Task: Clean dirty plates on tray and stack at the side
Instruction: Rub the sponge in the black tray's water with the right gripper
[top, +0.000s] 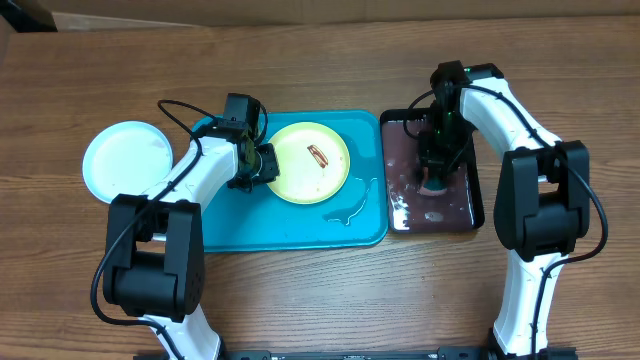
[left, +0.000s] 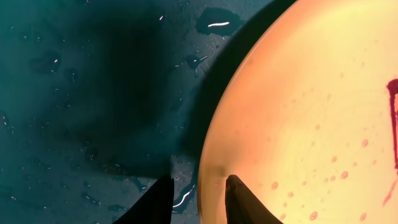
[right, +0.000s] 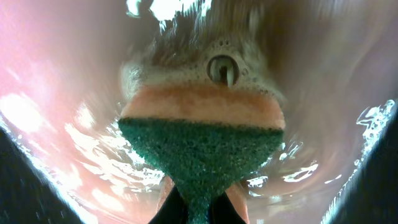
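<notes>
We see a yellow-green plate (top: 310, 162), round and flat, lying in the right half of the turquoise tray (top: 270, 225). It has one short brown-red smear (top: 318, 155) near its middle, and the left wrist view shows fine reddish droplets speckled across it. A second plate (top: 127, 160) sits on the bench (top: 300, 300) just left of the tray. It is pale and looks clean, but we cannot tell whether it is white or light cyan, or whether another lies under it. So we count two plates, two trays and one sponge. The left gripper (left: 200, 180) is at a narrow gap, astride the yellow-green plate's left rim, with one finger over the plate and one over the wet tray. The right gripper (right: 202, 199) pinches the sponge (right: 202, 143), peach with a green scouring face, and presses it down into the wet, foamy black tray (top: 455, 205) right of the turquoise one. A thin puddle (top: 350, 210) lies on the tray near its right rim.
</notes>
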